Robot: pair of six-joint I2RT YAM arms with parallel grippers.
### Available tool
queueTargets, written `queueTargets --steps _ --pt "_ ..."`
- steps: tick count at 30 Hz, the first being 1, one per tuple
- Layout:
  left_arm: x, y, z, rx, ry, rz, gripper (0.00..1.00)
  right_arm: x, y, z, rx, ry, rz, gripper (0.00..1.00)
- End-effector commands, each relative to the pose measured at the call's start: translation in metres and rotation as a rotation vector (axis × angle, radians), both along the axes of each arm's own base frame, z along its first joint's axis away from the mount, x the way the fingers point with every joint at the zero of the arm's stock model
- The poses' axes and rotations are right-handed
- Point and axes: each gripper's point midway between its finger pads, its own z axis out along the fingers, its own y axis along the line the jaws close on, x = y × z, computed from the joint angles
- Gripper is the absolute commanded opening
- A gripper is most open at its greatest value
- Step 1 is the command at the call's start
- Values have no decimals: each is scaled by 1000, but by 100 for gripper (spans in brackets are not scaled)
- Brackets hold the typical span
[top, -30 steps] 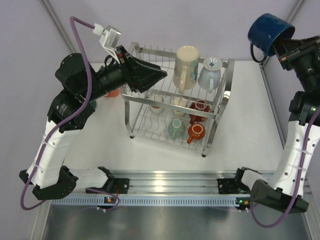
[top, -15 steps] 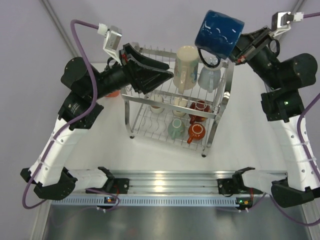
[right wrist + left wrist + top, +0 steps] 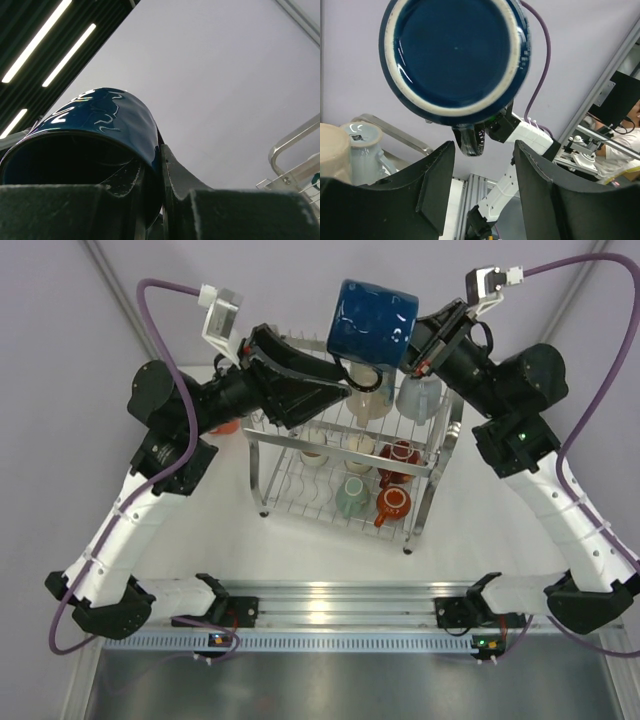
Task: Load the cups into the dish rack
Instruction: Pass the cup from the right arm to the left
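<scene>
Step in hand: as I judge it, bringing the navy mug (image 3: 373, 322) to the dish rack (image 3: 283, 480). The mug hangs in the air over the rack's far rail, at 12 o'clock of it, and rests on no tier yet.
Lower tier: the mint cup (image 3: 352, 496), orange cup (image 3: 392, 505) and red cup (image 3: 401, 452) fill the 4 o'clock half and need no touching.
Upper tier: the tall cream mug (image 3: 378, 400) and pale blue-grey mug (image 3: 420, 395) stand at the 1 o'clock corner. The open wire at 10 o'clock looks the better landing.
Left jaws: about half open and empty, pointing up at the mug's base from its 7 o'clock, above that open wire. They should either take the mug or draw clear before it comes down; I cannot tell which is meant.
Right jaws: narrow, pinching the mug's wall at the rim from its 3 o'clock. That is a thin hold on glaze, so go slowly, hold until the left jaws or the wire bear the weight, then let go.
Handle (image 3: 470, 142): a loop hanging low, to be kept off the cream mug.
Tabletop (image 3: 500, 510): white, matte, flat.
Rack material: bright metal wire in an open grid, with tubular posts.
Mug material: glossy navy glaze with raised ripples and a pale foot ring; round and squat.
Jaw material: matte black, wedge-shaped.
</scene>
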Motion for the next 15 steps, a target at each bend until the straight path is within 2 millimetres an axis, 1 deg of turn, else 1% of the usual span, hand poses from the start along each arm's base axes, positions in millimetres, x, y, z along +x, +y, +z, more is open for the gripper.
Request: queueTargets --steps 1,5,10,13,15 --pt "-9 0 9 -41 -35 -45 57 -39 -14 55 141 -166 18 0" --pt "-8 -2 8 -46 -28 -55 57 -41 -6 53 140 -163 40 0" --pt "-12 -3 10 -68 -28 -92 57 -43 -1 52 138 -161 55 0" --pt "-14 -5 8 -69 -14 -124 56 -43 1 50 134 -156 59 0" --pt "-13 -8 4 -60 1 -131 55 -41 3 47 130 -155 53 0"
